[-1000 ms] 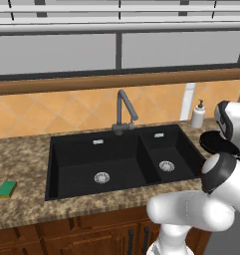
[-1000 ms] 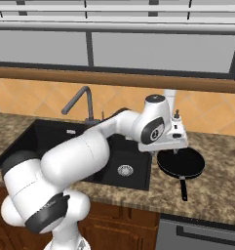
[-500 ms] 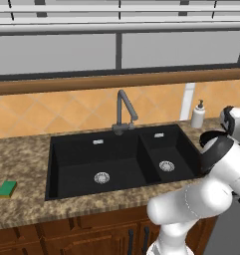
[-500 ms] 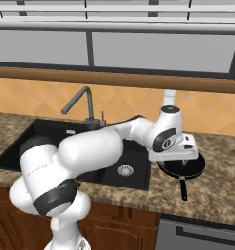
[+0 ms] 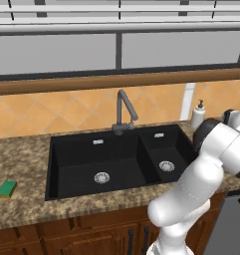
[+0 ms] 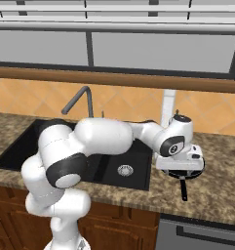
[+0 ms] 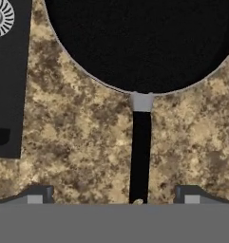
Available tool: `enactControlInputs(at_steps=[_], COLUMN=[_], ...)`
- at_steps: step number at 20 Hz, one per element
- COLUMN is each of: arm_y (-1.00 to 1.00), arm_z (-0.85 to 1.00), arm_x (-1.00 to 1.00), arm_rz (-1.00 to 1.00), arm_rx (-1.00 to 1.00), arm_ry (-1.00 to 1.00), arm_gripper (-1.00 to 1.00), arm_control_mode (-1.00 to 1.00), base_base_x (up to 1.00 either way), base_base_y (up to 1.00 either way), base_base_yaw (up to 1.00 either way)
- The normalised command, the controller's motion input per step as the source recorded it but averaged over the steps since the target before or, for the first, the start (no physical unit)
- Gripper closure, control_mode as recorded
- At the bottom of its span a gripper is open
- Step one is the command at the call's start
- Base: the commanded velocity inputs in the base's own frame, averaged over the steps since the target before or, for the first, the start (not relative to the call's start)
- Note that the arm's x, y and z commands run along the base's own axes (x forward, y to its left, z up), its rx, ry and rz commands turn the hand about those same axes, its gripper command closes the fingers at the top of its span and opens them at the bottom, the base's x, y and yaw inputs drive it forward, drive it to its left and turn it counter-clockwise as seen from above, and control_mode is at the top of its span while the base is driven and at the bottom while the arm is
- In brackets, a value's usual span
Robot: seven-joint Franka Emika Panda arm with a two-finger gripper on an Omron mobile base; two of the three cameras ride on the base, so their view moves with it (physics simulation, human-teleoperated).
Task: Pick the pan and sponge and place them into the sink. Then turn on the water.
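1. One sponge (image 5: 7, 189) is lying flat on the speckled brown worktop (image 5: 22, 154), well left of the sink (image 5: 94, 149), green side facing up.
2. One black sink is sitting in the worktop with two basins: the large one on the left and the smaller one on the right, each showing one round silver drain and nothing else.
3. One dark grey faucet (image 5: 124, 112) is standing behind the sink, at the divide between the basins; no stream is running from it.
4. One white soap bottle (image 5: 198, 114) is standing against the tiled wall, right of the sink.
5. One pan (image 7: 139, 42) is resting on the worktop just right of the sink, with its thin handle (image 7: 140, 156) pointing toward the worktop's front edge.
6. One hand (image 7: 113, 195) is hovering above that handle, fingers (image 7: 39, 194) standing wide apart on either side of it and gripping nothing.
7. Orange tiles, a wooden ledge and a wide window are running behind the worktop; wooden cabinet doors are showing below.
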Motion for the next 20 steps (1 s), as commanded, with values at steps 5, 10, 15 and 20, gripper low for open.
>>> enactControlInputs(at_steps=[5,10,15,20], arm_y=[0.00,-0.02,-0.15,-0.16], arm_z=[-0.36,-0.31,-0.22,-0.24], arm_x=[0.15,0.16,0.21,0.21], arm_rz=[0.00,0.00,0.00,0.00], arm_rx=[0.05,0.04,0.05,0.05], arm_ry=[0.04,0.06,0.06,0.04], arm_gripper=[-1.00,-1.00,-1.00,-1.00], arm_control_mode=[-1.00,-1.00,-1.00,-1.00], base_base_x=[0.00,0.00,0.00,0.00], base_base_y=[0.00,0.00,0.00,0.00], base_base_yaw=[0.00,0.00,0.00,0.00])
